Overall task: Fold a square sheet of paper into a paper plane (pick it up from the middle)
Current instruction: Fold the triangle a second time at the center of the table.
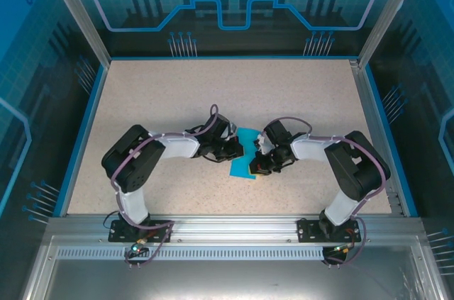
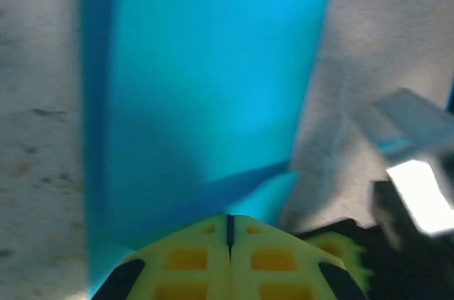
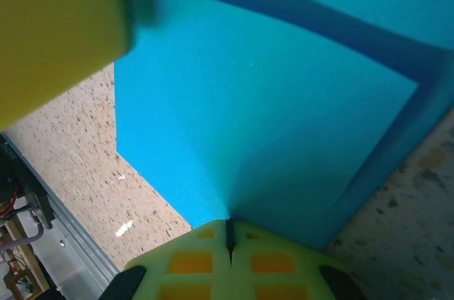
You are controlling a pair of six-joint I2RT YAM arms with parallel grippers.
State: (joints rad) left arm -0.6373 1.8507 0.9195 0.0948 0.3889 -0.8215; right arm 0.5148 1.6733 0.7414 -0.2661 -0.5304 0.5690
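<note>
Sheet: creased cyan paper sheet [image 1: 246,152], mid-counter [image 1: 177,94], between both arms.
Left jaws: together, clamped on sheet's left edge.
Right jaws: together, clamped on its right edge.
Clearance: sheet edges well apart from counter's blue border [image 1: 80,140].

Count on the single speckled beige worktop [image 1: 234,94]: one sheet of thin cyan-blue paper [image 1: 242,167], creased. Two black-and-white robot arms, a left arm [image 1: 142,162] and a right arm [image 1: 347,162]. Two yellow-fingered claws, one per arm: the left claw [image 2: 228,225] and the right claw [image 3: 228,232].
</note>
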